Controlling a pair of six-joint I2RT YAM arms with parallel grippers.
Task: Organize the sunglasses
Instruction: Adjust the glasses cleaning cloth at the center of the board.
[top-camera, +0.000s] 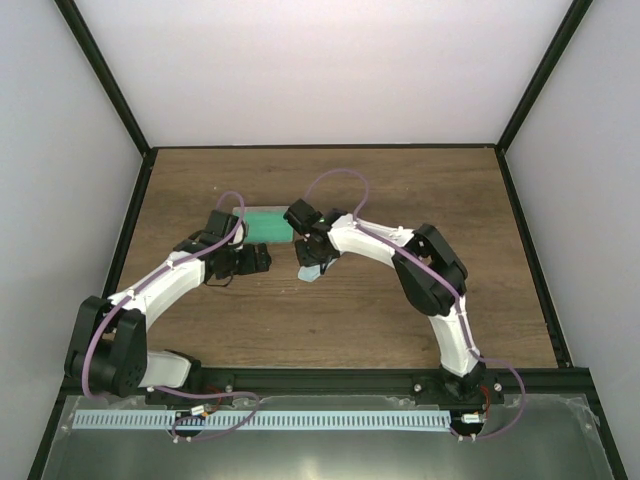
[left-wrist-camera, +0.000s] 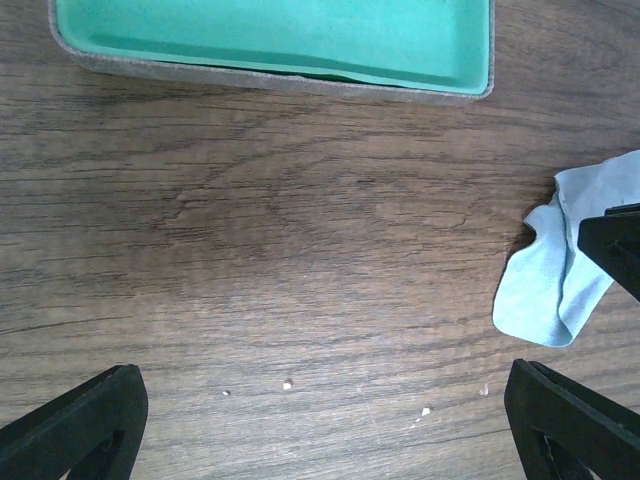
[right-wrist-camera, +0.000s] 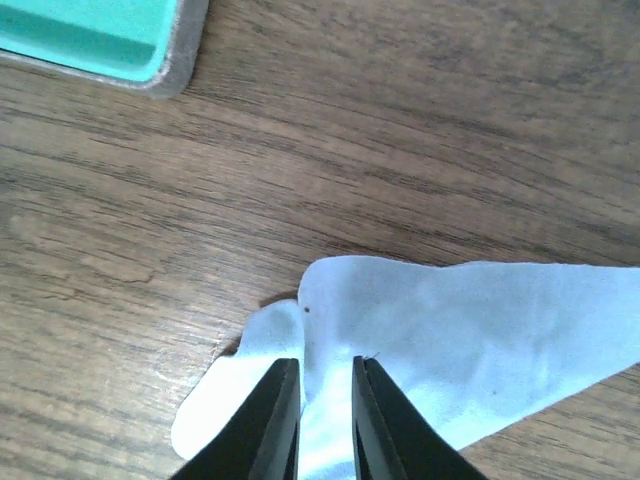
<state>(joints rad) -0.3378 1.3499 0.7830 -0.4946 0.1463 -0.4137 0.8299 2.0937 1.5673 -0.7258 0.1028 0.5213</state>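
Observation:
No sunglasses show in any view. The grey case (top-camera: 265, 224) with its green inside lies open at mid-table; it also shows in the left wrist view (left-wrist-camera: 270, 40) and the right wrist view (right-wrist-camera: 90, 35), and the parts I see hold nothing. My right gripper (right-wrist-camera: 327, 420) is slightly open over the light blue cloth (right-wrist-camera: 470, 340), just right of the case's near corner (top-camera: 312, 258). The cloth (left-wrist-camera: 560, 270) rests partly on the wood. My left gripper (left-wrist-camera: 320, 420) is open and empty over bare wood in front of the case (top-camera: 262, 260).
The wooden table (top-camera: 330, 320) is ringed by a black frame and white walls. A few small white crumbs (left-wrist-camera: 287, 384) lie on the wood between the left fingers. One right finger (left-wrist-camera: 615, 245) shows at the right edge of the left wrist view.

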